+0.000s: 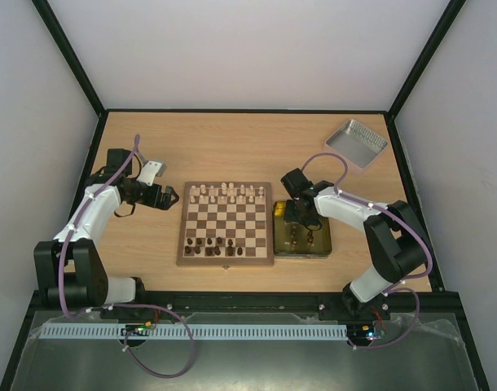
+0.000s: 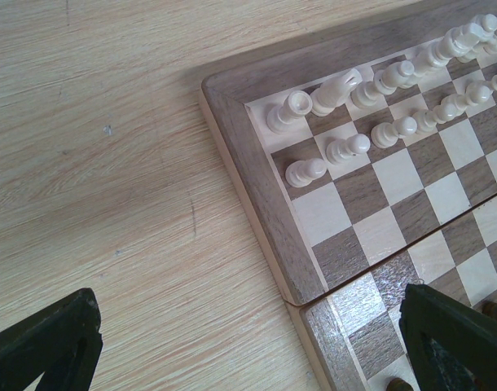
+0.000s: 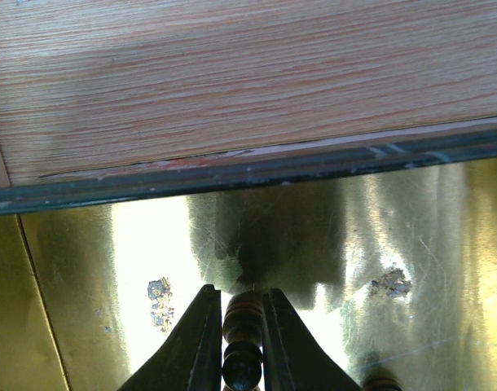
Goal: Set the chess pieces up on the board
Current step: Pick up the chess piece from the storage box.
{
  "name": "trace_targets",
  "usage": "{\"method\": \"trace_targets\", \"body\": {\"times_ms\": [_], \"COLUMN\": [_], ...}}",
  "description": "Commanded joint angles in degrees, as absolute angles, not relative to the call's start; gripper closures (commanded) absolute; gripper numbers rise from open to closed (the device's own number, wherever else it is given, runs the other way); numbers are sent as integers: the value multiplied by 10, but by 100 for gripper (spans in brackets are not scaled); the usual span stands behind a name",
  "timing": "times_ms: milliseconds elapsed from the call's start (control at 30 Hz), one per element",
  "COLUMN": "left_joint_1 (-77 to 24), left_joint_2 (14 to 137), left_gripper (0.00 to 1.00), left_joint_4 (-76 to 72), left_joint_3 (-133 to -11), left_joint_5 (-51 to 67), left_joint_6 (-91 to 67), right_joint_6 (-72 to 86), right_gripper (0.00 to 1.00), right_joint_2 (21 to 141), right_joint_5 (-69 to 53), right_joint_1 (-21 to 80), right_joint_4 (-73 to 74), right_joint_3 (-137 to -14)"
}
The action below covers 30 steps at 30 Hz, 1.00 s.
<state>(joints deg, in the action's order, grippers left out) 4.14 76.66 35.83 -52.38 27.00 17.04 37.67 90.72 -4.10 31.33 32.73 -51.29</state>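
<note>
- Bases of both arms sit bolted to a black rail point(image 1: 232, 303) at my near edge, with a white slotted strip point(image 1: 232, 332) running just in front of it.
- Past the rail, the surface point(image 1: 232, 147) is pale wood grain, boxed in by black frame posts and plain white walls point(image 1: 248, 49).
- I see the left hand point(image 1: 165, 198) with its fingers spread wide and holding nothing, just beside the left rim of the board point(image 1: 183, 236).
- The board lies flat in the middle of the surface, between the two arms.
- The chess pieces point(image 1: 228, 193) stand on it, pale ones in the far two rows and dark ones grouped in the near two rows.
- Just right of the board sits a yellow tin point(image 1: 323, 244), its shiny floor catching glare in my right wrist view.
- The right hand point(image 1: 298, 218) is down inside that tin, its fingers clamped on either side of a dark piece point(image 3: 243, 322) that stands upright between them.
- Farthest off, a silver lid point(image 1: 356, 142) rests near the right rear corner, well apart from everything else.
</note>
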Motion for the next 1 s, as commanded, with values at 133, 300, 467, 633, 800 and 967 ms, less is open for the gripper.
{"method": "trace_targets", "body": {"times_ms": [133,300,467,633,800,967], "left_joint_1": [40,40,40,40,40,40], "left_joint_2": [757,757,755,754,755,751], "left_gripper": [1,1,1,1,1,1], "left_joint_4": [359,358,359,359,359,358], "left_joint_3": [-519,-519,-519,-519,-520,-519], "left_joint_5": [275,276,276,276,276,276], "left_joint_6": [167,167,167,167,169,168], "right_joint_6": [373,372,374,373,373,374], "right_gripper": [88,87,86,86,83,83], "right_joint_2": [898,903,908,905,904,903], "right_joint_5": [-32,-34,-38,-39,-42,-44], "right_joint_1": [312,311,311,311,311,311], "right_joint_4": [345,345,341,344,346,346], "right_joint_3": [-531,-529,-524,-522,-518,-514]}}
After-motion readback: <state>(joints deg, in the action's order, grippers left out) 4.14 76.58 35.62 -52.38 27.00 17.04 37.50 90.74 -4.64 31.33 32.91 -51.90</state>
